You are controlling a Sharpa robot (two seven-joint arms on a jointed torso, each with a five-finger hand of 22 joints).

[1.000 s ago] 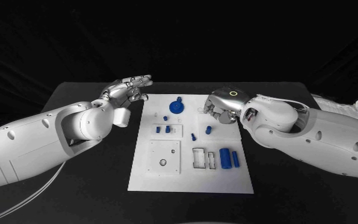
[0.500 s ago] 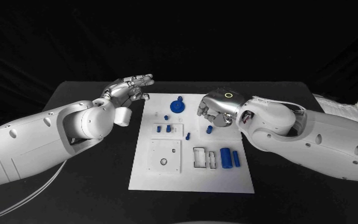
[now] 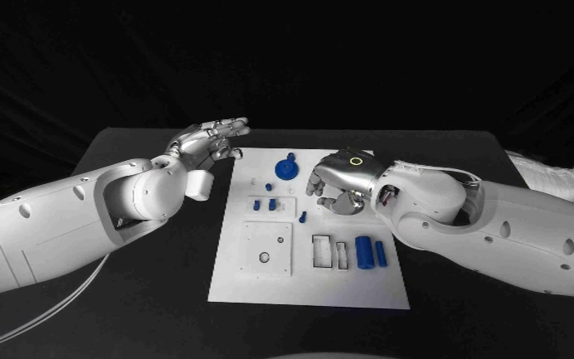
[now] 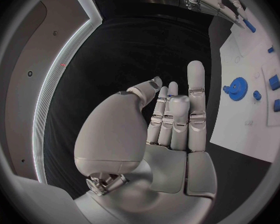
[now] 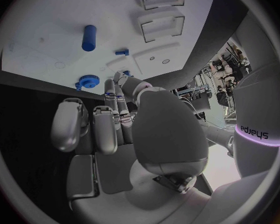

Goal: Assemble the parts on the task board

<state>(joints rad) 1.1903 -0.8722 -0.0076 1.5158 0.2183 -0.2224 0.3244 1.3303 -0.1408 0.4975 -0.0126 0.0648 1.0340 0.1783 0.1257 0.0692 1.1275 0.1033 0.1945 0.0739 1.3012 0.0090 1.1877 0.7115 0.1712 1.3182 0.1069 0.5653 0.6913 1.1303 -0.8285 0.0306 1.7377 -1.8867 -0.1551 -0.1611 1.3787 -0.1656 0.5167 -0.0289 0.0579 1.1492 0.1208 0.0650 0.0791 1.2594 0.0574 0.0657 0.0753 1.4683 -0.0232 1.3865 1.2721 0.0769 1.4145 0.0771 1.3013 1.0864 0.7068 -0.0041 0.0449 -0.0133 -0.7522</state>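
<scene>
The task board point(image 3: 308, 268) lies in the middle of the black surface point(image 3: 143, 293), and from where I stand the job looks barely begun. Most of the blue parts lie loose on the white plate: the gear point(image 3: 286, 168) near the far edge, two cylinders point(image 3: 370, 253) side by side near the right edge, and a few small pegs point(image 3: 271, 204) left of centre. The rectangular frames point(image 3: 323, 251) beside the cylinders look unfilled, so nearly all the fitting seems to remain.

The right hand point(image 3: 338, 183) hovers over the board's upper right, fingers curled downward. Something blue shows at its fingertips in the right wrist view, but I cannot tell whether it has hold of a part. The left hand point(image 3: 211, 145) is raised just off the board's left far corner, fingers straight and close together, holding nothing.

Compared with a second ago, the right hand has slid inward from the board's right edge towards its middle, covering the small peg that showed beside it. The left hand has hardly stirred.
</scene>
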